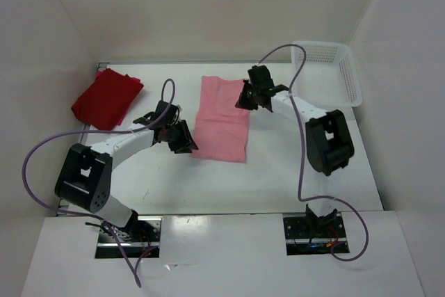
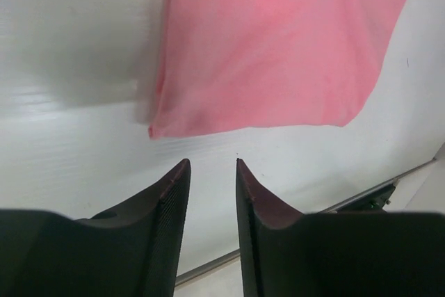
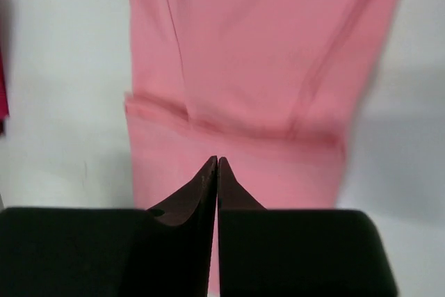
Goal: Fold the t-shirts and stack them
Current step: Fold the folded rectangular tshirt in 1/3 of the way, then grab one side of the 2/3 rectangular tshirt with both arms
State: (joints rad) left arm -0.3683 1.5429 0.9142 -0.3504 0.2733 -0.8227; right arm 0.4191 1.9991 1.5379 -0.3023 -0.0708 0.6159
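Note:
The light pink t-shirt (image 1: 221, 119) lies flat in the middle of the table, folded into a long strip. It fills the top of the left wrist view (image 2: 278, 39) and the right wrist view (image 3: 257, 53). A folded red pile (image 1: 106, 99) lies at the back left; I cannot tell whether it is one shirt or two. My left gripper (image 1: 184, 140) is open and empty just off the pink shirt's near left corner (image 2: 211, 161). My right gripper (image 1: 249, 99) is shut with nothing between the fingers, over the shirt's far right edge (image 3: 217, 158).
A white plastic mesh basket (image 1: 356, 81) stands at the back right corner. White walls close in the table at the back and both sides. A metal table edge (image 2: 375, 186) shows beyond the left fingers.

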